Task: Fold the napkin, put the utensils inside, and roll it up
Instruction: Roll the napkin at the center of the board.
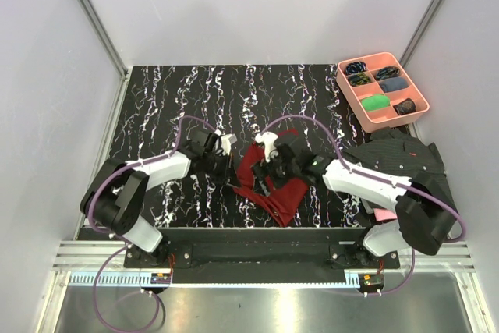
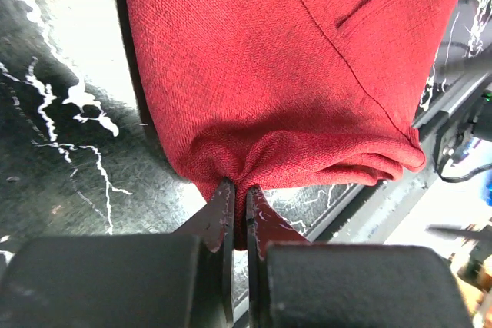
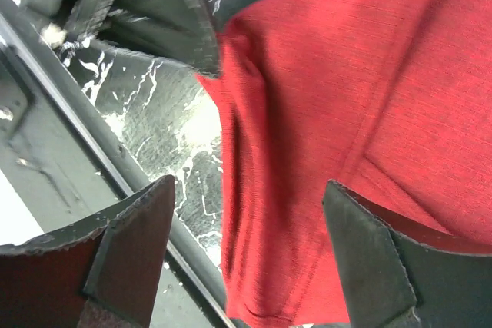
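I see the left gripper (image 2: 238,192) pinched tight on a bunched edge of the maroon napkin (image 1: 274,185), which lies crumpled on the marbled table (image 1: 179,95) between the arms, and the right gripper (image 3: 250,190) over it with jaws spread wide, holding nothing.

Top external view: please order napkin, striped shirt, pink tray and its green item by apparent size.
1. striped shirt and pink tray, too alike to rank
2. napkin, bunched
3. green item
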You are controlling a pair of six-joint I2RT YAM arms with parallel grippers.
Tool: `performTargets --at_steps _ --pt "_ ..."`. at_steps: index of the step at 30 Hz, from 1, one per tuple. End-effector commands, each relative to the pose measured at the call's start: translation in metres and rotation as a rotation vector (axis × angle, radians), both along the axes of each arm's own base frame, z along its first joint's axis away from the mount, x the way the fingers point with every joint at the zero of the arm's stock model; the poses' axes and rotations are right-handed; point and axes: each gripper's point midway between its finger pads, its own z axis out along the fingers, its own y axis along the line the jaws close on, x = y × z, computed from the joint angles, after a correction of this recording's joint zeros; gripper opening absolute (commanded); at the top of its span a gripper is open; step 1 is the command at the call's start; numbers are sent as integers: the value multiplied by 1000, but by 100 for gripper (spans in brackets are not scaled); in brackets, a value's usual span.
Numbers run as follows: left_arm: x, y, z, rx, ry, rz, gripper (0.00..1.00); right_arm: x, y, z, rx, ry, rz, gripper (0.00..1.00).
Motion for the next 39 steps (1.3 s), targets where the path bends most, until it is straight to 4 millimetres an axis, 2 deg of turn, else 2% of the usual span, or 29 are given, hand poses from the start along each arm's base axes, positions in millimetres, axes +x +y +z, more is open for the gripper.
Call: performTargets --at_steps 1,9,14,21,24,25,28,29,32,36,37,39 --pt "1 -10 13 -68 44 -28 0 1 -3 -5 -153 -187 -47 86" --pt "3 -8 14 -73 51 -15 0 -26 14 -32 -306 -277 -7 85" --pt "5 -7 14 -72 53 -8 0 -33 14 -38 -370 -327 -8 83" --pt "7 -6 15 -77 55 1 0 -39 16 -51 -445 -346 -17 75" --pt "8 -6 16 -79 51 7 0 -42 14 -57 -479 -344 -30 61" --pt "9 -6 16 -82 51 8 0 -42 14 -58 -484 -340 -39 53" --pt "9 -6 16 -87 52 8 0 -42 11 -60 -499 -335 -51 38" --pt "9 -6 16 -87 55 10 0 -43 13 -59 -494 -332 -51 29" --pt "11 -7 18 -95 45 9 0 -47 13 -60 -484 -305 -32 15" --pt "19 -4 26 -105 5 30 20 -57 19 -59 -454 -264 25 0" --pt "23 -2 26 -95 -9 45 34 -58 19 -58 -447 -253 36 0" --pt "30 5 32 -93 -41 74 47 -62 23 -56 -411 -205 70 0"
